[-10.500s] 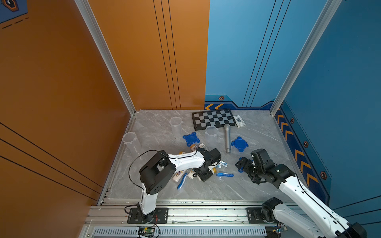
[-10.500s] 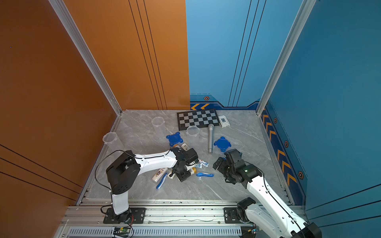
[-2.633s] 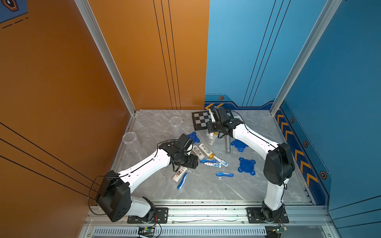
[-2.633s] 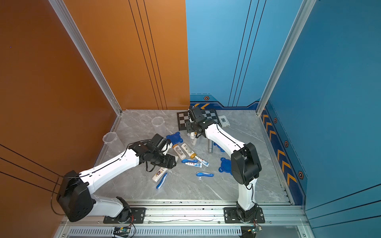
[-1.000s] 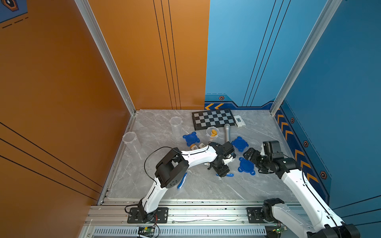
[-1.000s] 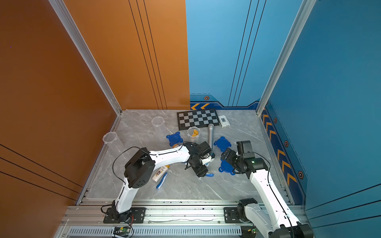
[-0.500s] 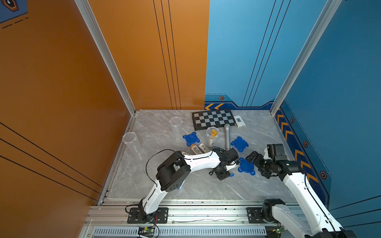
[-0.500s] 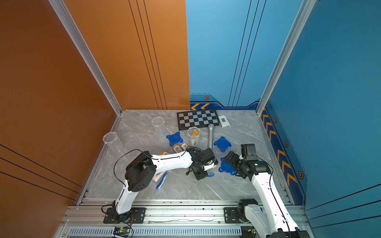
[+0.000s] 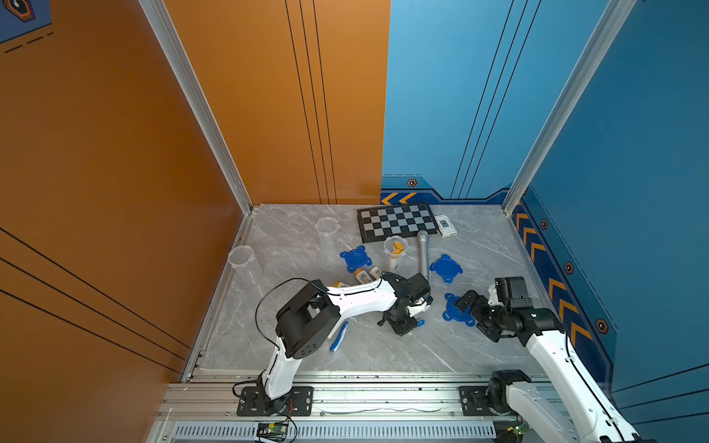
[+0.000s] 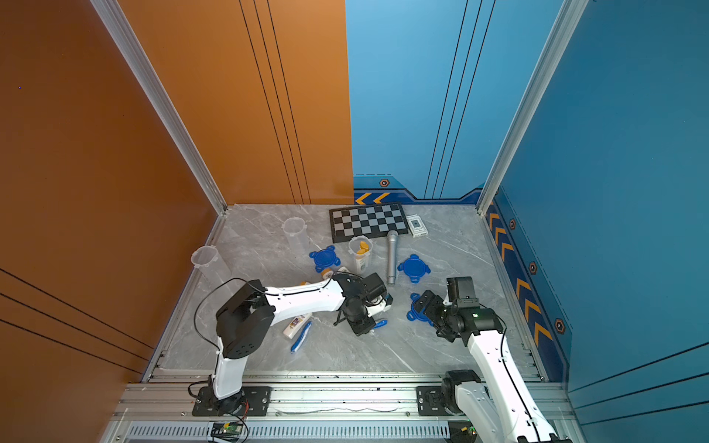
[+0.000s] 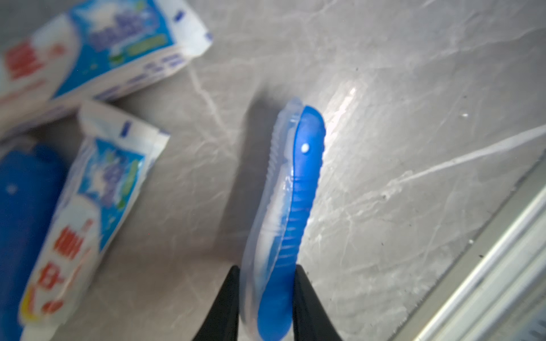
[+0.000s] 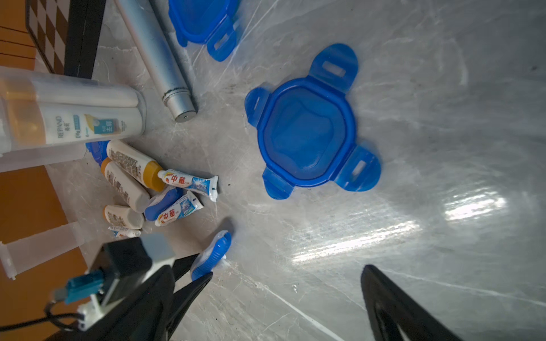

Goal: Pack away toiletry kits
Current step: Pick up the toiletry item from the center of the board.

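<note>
left edge: an empty cup and a second empty cup stand upright near the orange wall, where they stood a second ago. left of centre: a second toothbrush lies flat on the tabletop, untouched.

centre, the change: a second ago the left hand hung with jaws apart over the loose pile. its jaws have now narrowed onto the handle of a blue toothbrush, which is held on edge just clear of the tabletop. two toothpaste tubes lie near it. behind, the filled cup holds yellow-capped bottles, placed there by the right arm moments ago, and has no lid.

right: the right hand has come back from that cup and hovers with jaws wide over a blue lid, touching nothing.

reading: the first kit is partly packed. the gripped toothbrush is probably its next item, then a tube, then the lid. the slim handle could twist in the grip on lifting further.
</note>
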### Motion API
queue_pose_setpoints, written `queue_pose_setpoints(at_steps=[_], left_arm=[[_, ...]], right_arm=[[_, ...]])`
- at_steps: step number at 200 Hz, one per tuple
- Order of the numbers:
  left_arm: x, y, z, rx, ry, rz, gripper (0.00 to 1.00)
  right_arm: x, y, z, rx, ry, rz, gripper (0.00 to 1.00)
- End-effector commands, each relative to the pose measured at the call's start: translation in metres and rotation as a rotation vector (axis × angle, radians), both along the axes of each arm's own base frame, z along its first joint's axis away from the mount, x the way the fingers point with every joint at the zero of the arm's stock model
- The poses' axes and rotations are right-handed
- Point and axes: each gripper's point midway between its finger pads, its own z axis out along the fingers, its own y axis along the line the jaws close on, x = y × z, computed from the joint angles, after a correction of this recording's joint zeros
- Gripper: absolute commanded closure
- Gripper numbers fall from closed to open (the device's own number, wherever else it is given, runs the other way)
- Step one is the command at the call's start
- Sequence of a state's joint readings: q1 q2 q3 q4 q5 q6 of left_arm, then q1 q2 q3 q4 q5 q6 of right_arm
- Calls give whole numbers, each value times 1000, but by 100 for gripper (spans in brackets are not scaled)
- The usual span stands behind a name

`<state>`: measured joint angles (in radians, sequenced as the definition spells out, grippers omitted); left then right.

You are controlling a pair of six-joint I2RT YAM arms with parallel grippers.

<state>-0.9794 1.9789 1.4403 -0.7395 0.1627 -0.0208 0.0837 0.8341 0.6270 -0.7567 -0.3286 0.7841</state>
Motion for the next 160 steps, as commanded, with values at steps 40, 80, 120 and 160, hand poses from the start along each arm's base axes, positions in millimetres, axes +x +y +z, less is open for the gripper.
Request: queue_pose_setpoints(at_steps=[40, 80, 120, 160], left_arm=[[21, 19, 72, -243, 3, 259, 94], [18, 21, 95, -304, -18, 283, 91], [18, 28, 105, -330, -21, 301, 91], [20, 30, 107, -337, -17, 316, 91]], right_arm=[[36, 90, 37, 223, -209, 252, 0], [52, 152, 49, 307, -253, 375, 3], [61, 182, 53, 386, -301, 374, 14], [61, 200, 52, 398, -288, 423, 43]])
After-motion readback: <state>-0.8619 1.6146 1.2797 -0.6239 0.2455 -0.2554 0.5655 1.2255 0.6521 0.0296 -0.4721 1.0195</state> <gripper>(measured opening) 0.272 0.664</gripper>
